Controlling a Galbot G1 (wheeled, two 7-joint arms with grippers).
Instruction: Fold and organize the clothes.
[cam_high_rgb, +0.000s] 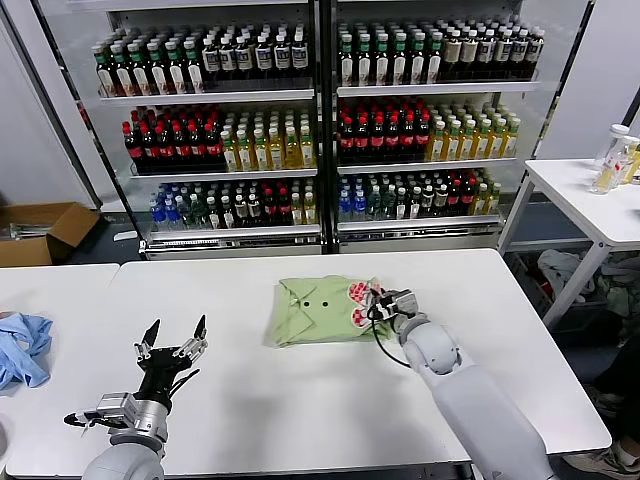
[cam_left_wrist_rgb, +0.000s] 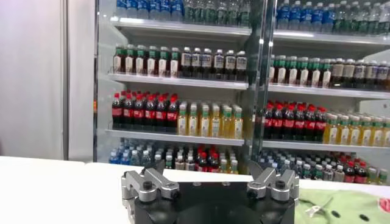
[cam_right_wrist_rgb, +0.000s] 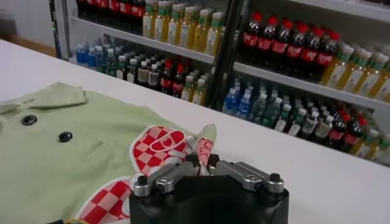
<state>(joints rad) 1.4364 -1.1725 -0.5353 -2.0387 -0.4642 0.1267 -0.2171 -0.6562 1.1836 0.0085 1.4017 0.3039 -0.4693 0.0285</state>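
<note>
The light green polo shirt (cam_high_rgb: 320, 309) lies folded on the white table (cam_high_rgb: 250, 400), just right of the middle, with dark buttons and a red-and-white checked print at its right edge. My right gripper (cam_high_rgb: 378, 303) is shut on a pinched fold of that printed edge; the right wrist view shows the cloth (cam_right_wrist_rgb: 73, 158) and the fold between the fingers (cam_right_wrist_rgb: 202, 159). My left gripper (cam_high_rgb: 172, 338) is open and empty above the table's front left, well apart from the shirt. A corner of the shirt shows in the left wrist view (cam_left_wrist_rgb: 347, 207).
A light blue garment (cam_high_rgb: 20, 345) lies on the neighbouring table at far left. Drink coolers (cam_high_rgb: 320, 120) full of bottles stand behind the table. A cardboard box (cam_high_rgb: 40, 232) sits on the floor at back left, and a second white table (cam_high_rgb: 590, 200) stands at right.
</note>
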